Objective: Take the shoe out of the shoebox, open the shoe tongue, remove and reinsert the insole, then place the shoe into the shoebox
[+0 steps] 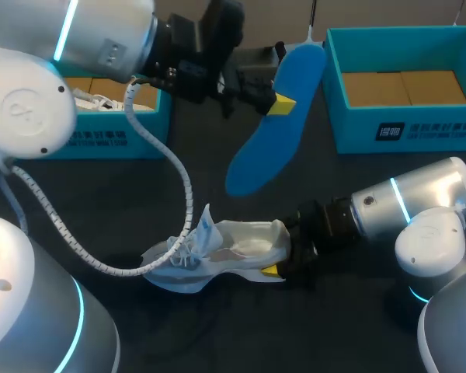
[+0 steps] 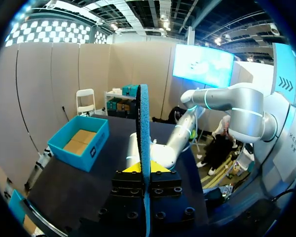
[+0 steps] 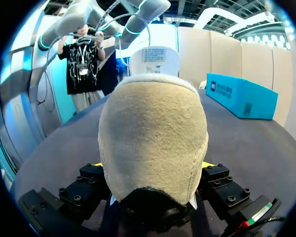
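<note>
**A:** Dark desk (image 1: 241, 334), two teal boxes at its far side. How far along does this look?

**B:** Roughly halfway, I'd judge. The shoe (image 1: 225, 249) is out of its box and lies on the desk near the middle, with its tongue (image 3: 154, 59) pulled up. The right pincer (image 1: 282, 250) pinches the heel from both sides.

**A:** And the insole?

**B:** Out as well. The left pincer (image 1: 276, 101) is pressed together on the blue insole (image 1: 272, 136) and holds it in the air beyond the shoe, well apart from it.

**A:** So what remains?

**B:** Putting the insole back in, then boxing the shoe. The right shoebox (image 1: 404, 132) shows only a bare cardboard floor. The left shoebox (image 1: 101, 144) has another shoe (image 1: 93, 101) in it, to judge by the white laces.

**A:** Any writing?

**B:** Dark print on the near wall of each box, with a small square mark on the right one. The right wrist view also shows a printed label inside the tongue. I leave all of it unread.
</note>
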Robot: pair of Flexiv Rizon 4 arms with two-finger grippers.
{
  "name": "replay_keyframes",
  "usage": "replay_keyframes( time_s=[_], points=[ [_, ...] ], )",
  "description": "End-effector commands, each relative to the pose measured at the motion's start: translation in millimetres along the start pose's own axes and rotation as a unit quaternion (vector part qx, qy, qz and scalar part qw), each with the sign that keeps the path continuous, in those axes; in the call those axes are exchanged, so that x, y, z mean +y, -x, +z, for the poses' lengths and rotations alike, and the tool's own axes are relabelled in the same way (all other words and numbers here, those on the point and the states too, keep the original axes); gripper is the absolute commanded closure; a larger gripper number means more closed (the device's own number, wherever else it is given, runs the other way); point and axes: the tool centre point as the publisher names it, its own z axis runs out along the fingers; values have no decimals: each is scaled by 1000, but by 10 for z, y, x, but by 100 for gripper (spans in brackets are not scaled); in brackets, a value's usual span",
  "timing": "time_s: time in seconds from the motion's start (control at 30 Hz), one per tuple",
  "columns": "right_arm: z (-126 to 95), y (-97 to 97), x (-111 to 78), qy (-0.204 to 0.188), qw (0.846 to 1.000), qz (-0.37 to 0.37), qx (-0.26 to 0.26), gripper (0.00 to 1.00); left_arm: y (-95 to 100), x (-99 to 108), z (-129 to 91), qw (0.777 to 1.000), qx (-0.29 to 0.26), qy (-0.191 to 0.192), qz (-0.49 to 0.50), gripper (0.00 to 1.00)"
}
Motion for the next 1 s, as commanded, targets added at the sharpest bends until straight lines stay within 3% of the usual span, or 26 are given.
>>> replay_keyframes(
  time_s=[0.03, 0.13, 0.33, 0.93, 1.0],
  points=[
    [7, -5, 20, -3, 1000, 0, 0, 100, -14, -140, -120, 1000, 6, -17, 18, 100],
    [7, -5, 20, -3, 1000, 0, 0, 100, -74, -356, -241, 998, 16, -40, 38, 100],
    [7, -5, 20, -3, 1000, 0, 0, 100, -373, -733, -546, 991, 53, -87, 85, 100],
    [7, -5, 20, -3, 1000, 0, 0, 100, -373, -733, -546, 991, 53, -87, 85, 100],
    [7, -5, 20, -3, 1000, 0, 0, 100, -462, -759, -674, 989, 46, -95, 100, 100]
  ],
)
